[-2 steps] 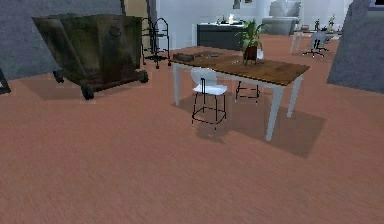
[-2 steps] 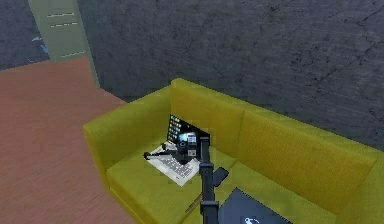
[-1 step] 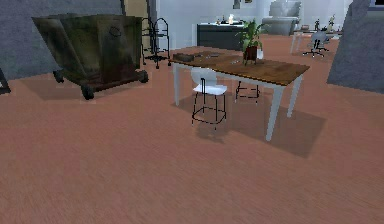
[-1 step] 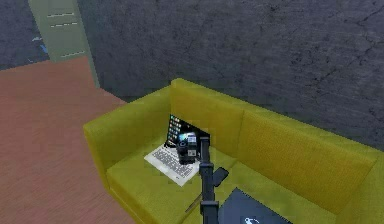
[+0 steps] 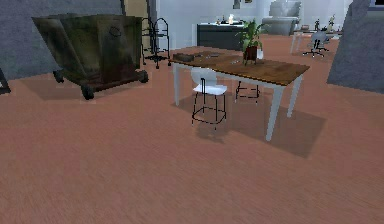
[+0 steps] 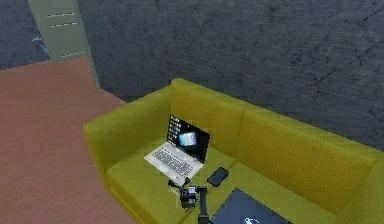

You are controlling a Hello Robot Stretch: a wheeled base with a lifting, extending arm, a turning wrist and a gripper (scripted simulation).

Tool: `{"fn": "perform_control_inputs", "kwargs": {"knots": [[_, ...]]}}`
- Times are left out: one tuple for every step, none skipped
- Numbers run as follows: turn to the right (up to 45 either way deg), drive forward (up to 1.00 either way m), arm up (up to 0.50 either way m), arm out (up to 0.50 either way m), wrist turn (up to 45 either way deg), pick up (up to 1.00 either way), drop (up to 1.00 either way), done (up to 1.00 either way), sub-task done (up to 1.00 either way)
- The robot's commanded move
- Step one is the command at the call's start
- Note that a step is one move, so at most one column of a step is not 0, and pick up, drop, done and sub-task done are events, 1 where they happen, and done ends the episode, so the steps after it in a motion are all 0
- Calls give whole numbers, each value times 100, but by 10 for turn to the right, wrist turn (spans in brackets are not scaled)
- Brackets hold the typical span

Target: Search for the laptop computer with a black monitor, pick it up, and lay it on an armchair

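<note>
Forward view: a bench [image 5: 280, 72] with a plant [image 5: 250, 42], a chair [image 5: 208, 92], a dark cart [image 5: 95, 48]. Arm side view adds the laptop [image 6: 178, 148], open on the sofa [image 6: 290, 145] seat, a phone [image 6: 217, 177] beside it, and the hand [image 6: 183, 188] at the sofa's front; I cannot tell its opening or whether it holds anything. A careless grasp could fold the lid or knock the phone off.

Forward view: the near floor [image 5: 120, 170] is open. The counter [image 5: 270, 72] blocks right centre, with a chair [image 5: 208, 98] at its near edge. A wheeled bin [image 5: 95, 50] stands far left, with a passable lane between.

Arm side view: the sofa [image 6: 290, 150] seat carries an open laptop [image 6: 180, 148], with a phone [image 6: 217, 177] just right of it. The backrest [image 6: 260, 120] closes the far side.
</note>
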Motion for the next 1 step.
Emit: {"fn": "perform_control_inputs", "kwargs": {"knots": [[0,0,0,0,0,100,0,0,0]]}}
